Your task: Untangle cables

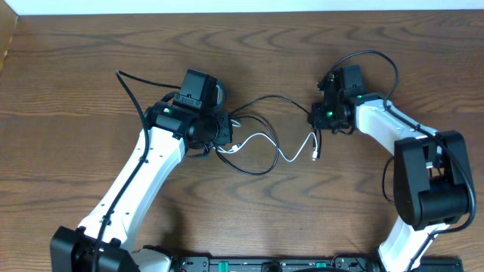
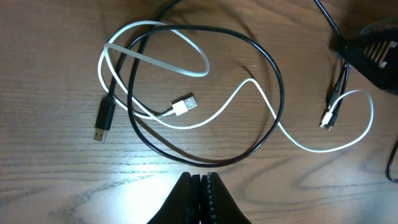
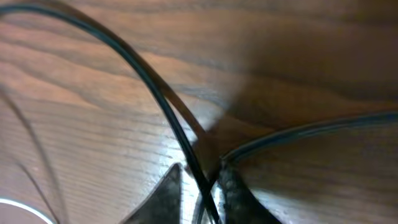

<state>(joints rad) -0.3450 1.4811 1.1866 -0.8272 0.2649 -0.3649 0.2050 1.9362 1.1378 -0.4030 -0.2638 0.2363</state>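
A thin black cable (image 1: 274,98) and a white cable (image 1: 261,137) lie looped through each other on the table between the arms. In the left wrist view the black cable (image 2: 273,87) forms a big loop over the white cable (image 2: 242,90), with a black USB plug (image 2: 104,118) and a white USB plug (image 2: 184,104) at the left. My left gripper (image 2: 200,177) is shut and empty, just short of the loop. My right gripper (image 3: 200,169) is closing on the black cable (image 3: 149,81), low over the wood near the cables' small plug ends (image 1: 315,151).
The wooden table (image 1: 76,68) has a pale edge along the back. A second dark cord (image 3: 311,130) runs off to the right beside my right fingers. Thicker black cords arc from each arm (image 1: 132,83).
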